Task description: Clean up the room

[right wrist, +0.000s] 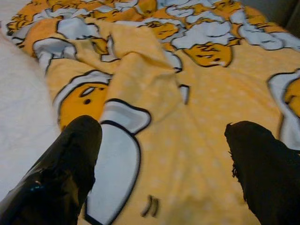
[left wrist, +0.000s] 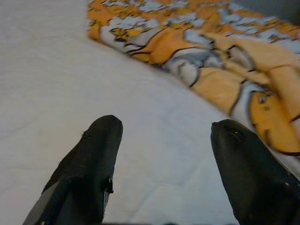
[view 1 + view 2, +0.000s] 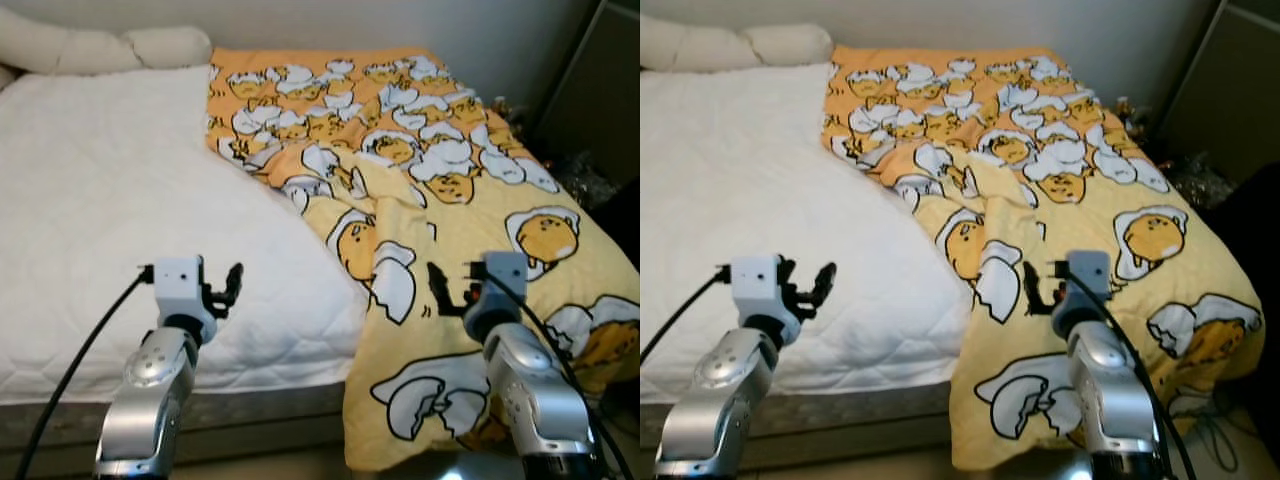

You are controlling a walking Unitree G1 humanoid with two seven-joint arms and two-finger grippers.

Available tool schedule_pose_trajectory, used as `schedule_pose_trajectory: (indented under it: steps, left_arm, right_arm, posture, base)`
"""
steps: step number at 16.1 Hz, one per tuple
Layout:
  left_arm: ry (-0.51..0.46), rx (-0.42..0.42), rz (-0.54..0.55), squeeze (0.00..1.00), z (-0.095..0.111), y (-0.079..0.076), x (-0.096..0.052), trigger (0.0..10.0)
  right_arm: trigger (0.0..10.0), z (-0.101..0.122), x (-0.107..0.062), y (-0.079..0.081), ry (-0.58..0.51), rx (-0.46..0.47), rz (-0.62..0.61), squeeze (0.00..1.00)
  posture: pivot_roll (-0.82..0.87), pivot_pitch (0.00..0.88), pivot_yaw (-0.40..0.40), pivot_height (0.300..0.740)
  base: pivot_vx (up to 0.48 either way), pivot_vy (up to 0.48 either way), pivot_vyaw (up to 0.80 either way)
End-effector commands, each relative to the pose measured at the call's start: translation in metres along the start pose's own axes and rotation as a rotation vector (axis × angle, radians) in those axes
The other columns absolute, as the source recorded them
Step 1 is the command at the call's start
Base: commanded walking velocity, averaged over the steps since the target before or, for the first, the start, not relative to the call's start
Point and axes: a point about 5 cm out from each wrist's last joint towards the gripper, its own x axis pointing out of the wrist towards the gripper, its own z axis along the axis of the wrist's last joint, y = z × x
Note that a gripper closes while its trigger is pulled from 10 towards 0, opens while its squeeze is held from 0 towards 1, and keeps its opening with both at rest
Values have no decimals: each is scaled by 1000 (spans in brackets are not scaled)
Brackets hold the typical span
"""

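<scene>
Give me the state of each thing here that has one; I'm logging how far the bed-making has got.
Yellow cartoon-print blanket: rumpled, bunched on the bed's right side, hanging over the foot edge.
White quilted mattress cover: bare, uncovered on the left.
Pillows: at the head of the bed.
Left gripper: open, over the white cover.
Right gripper: open, over the blanket.
</scene>
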Motion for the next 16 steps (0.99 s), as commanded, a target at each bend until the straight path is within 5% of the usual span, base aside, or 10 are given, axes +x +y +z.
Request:
schedule_pose_trajectory:
  steps: [1, 5, 16]
  left_arm:
    - [6, 7, 14, 0, 0, 6, -1, 10000]
    - [6, 9, 17, 0, -1, 6, -3, 10000]
    - [16, 16, -30, 0, 2, 0, 0, 10000]
  right_arm:
    - [10000, 4, 2, 7, -15, 5, 24, 0]
    - [10000, 3, 2, 13, -5, -47, 87, 0]
    - [10000, -4, 3, 7, 18, 17, -1, 0]
  posture:
    - [10, 0, -5, 740]
    - [33, 0, -24, 740]
    - [25, 0, 3, 740]
  base:
    - [292, 0, 0]
    - [291, 0, 200]
    - [182, 0, 73]
